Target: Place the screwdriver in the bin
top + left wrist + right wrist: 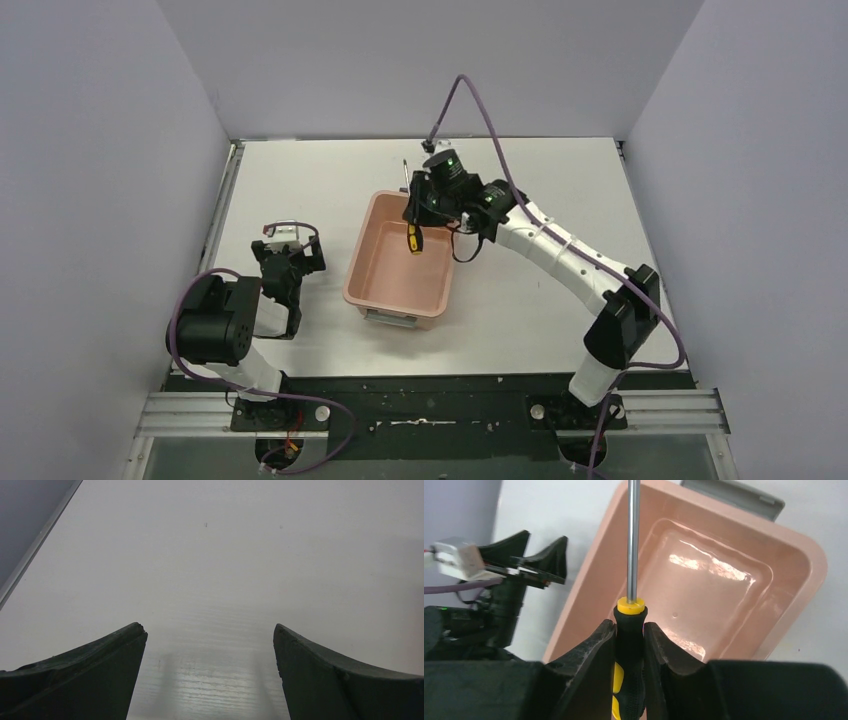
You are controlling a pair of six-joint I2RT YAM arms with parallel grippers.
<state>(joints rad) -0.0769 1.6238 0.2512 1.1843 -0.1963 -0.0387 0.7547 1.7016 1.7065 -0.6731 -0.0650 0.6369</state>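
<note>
Right pincer [629,631] is clenched on the small screwdriver [630,611]. It has a black rubbery handle with a yellow collar and yellow inset, and a thin bright steel shaft running straight out past the fingertips. It's held over the far end of the salmon-pink rectangular plastic bin [352,285], which has a glossy inside, rounded corners and a grey handle on its short end. In the top view the yellow butt hangs over the bin's interior. Left pincer [210,630] is released, its dark curved fingers over the white matte counter [225,540], left of the bin.
</note>
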